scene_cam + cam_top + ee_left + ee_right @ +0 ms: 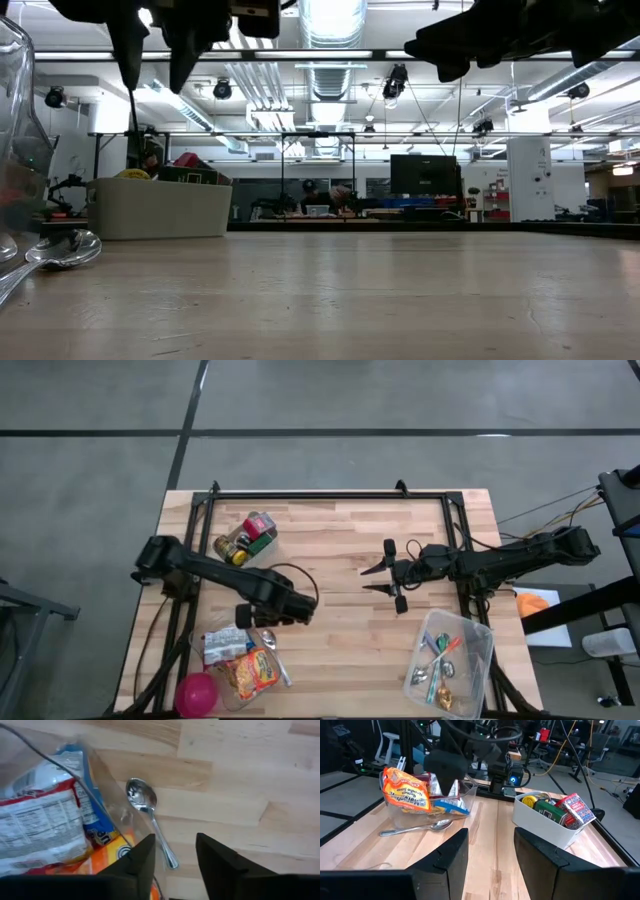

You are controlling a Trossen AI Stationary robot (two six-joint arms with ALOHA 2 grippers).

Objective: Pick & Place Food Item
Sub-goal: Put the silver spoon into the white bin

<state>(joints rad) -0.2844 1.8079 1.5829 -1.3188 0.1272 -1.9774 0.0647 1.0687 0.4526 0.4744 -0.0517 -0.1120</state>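
A clear container (205, 635) stands at the table's near left. It holds food packets: a white and red one (40, 825) and an orange one (405, 790). My left gripper (175, 865) hangs open above the container's right rim, fingers pointing down, touching nothing. A metal spoon (150, 817) lies flat on the table beside that rim. In the low view the same gripper (155, 50) shows at the top left. My right gripper (385, 575) waits open and level over the table's right middle.
A white bin (245, 535) with cans and a red box stands at the far left. A pink ball (197, 693) lies at the near left corner. A second clear container (478, 635) with cutlery stands at the near right. Bare wood lies between the arms.
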